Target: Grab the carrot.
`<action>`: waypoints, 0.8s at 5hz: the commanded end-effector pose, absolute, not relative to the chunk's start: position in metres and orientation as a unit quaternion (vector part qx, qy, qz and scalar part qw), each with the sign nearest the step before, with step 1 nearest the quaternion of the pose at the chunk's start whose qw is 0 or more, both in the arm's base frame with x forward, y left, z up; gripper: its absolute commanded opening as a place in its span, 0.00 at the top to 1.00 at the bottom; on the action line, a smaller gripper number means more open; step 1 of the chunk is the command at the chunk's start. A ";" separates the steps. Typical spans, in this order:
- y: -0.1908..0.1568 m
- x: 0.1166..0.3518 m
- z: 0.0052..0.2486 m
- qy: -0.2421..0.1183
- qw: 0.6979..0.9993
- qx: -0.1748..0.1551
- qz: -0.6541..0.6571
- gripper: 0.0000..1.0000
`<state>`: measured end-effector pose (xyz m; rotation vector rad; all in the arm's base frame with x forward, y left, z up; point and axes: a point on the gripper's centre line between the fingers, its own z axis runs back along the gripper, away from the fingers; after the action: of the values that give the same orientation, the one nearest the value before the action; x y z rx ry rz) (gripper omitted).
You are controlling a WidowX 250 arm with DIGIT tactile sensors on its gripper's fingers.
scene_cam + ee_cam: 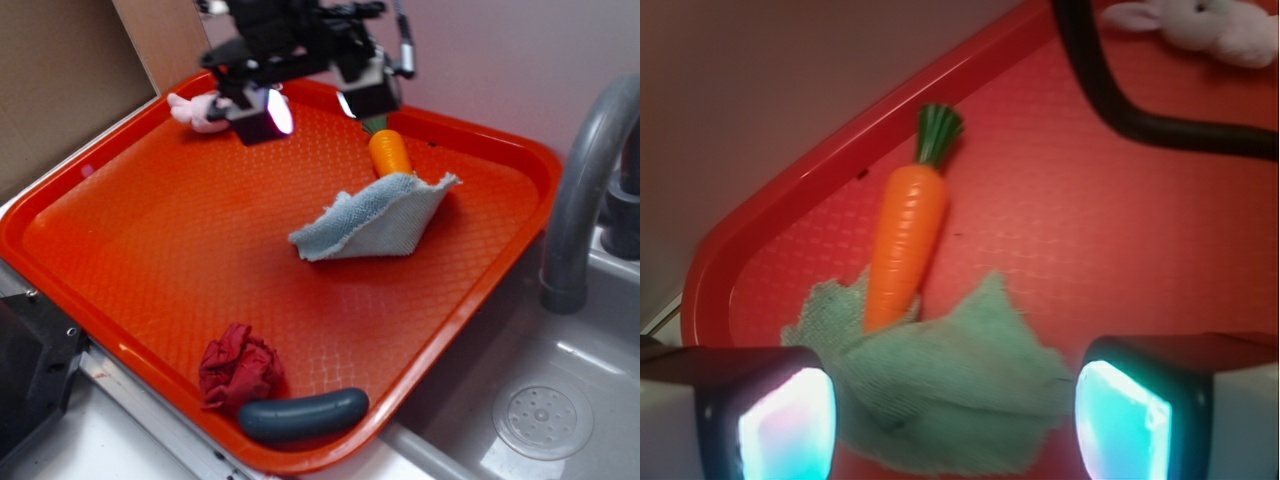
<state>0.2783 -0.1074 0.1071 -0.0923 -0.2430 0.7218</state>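
An orange plastic carrot (906, 240) lies on a red tray (130, 260), its narrow tip resting on a crumpled pale blue cloth (380, 222). The gripper (315, 105) hovers above the tray's far side, spread wide and holding nothing. A pink plush rabbit (196, 110) lies nearby.

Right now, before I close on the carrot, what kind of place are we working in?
Likely a toy kitchen sink setup: a grey faucet over a sink basin with a drain, beside an orange tray holding a plastic carrot.
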 end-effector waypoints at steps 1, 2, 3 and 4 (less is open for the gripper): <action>-0.107 0.315 0.092 -0.136 0.921 -0.035 0.364 0.00; -0.091 0.329 0.071 -0.132 0.920 -0.019 0.369 0.00; -0.089 0.333 0.060 -0.135 0.920 -0.003 0.369 0.00; -0.084 0.340 0.050 -0.130 0.922 0.000 0.364 0.00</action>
<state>0.3245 -0.0901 0.0312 0.0386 -0.2179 0.7346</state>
